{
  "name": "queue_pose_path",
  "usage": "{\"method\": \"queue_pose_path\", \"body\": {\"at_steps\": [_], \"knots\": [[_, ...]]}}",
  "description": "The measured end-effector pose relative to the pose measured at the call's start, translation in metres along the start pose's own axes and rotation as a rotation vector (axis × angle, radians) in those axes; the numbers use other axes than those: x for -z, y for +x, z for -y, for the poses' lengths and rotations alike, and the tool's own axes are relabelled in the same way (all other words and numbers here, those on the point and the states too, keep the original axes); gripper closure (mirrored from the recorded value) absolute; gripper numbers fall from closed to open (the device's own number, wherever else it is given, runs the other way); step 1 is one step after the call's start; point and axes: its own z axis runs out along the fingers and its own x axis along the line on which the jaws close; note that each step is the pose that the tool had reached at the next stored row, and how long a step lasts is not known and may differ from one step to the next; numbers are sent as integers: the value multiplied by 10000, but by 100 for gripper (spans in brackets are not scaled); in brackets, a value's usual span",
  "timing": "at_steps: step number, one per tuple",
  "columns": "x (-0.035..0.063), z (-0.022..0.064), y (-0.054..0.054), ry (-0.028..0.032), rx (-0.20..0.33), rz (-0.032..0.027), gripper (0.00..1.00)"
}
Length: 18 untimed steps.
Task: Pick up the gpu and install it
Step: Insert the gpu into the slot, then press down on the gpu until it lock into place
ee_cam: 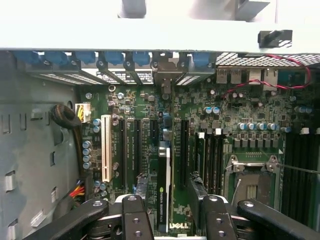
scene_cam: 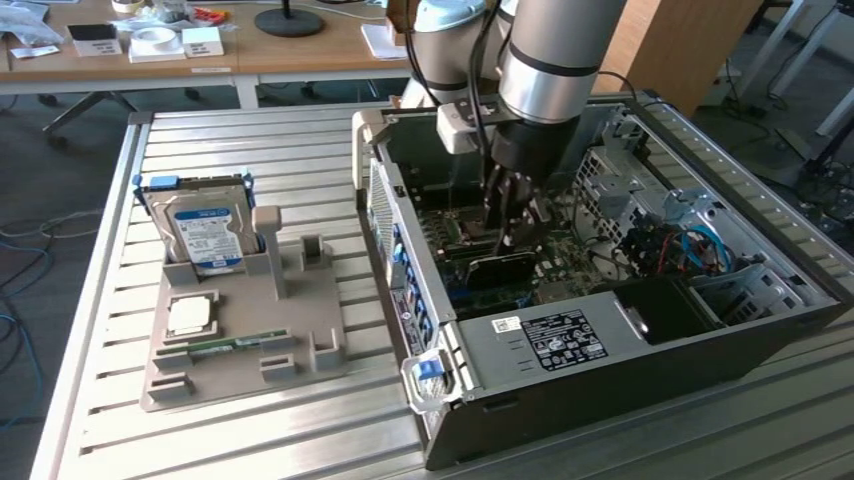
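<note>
The fingers (ee_cam: 172,220) are partly open, one on each side of the gpu (ee_cam: 164,187), and do not pinch it. The gpu stands on its edge in a slot on the green board (ee_cam: 235,120) inside the open computer case (scene_cam: 627,370). The arm (scene_cam: 547,70) reaches down into the case. Beside the case, a gray holder (scene_cam: 240,350) on the tabletop (scene_cam: 267,140) keeps a silver hard drive (scene_cam: 203,235) standing up.
</note>
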Motion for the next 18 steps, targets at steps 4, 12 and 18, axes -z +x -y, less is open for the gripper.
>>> {"method": "queue_pose_path", "body": {"at_steps": [4, 12, 18], "knots": [[104, 1, -1, 0, 0, 0, 55], [237, 4, -3, 1, 1, 2, 55], [238, 4, -3, 0, 0, 0, 55]]}}
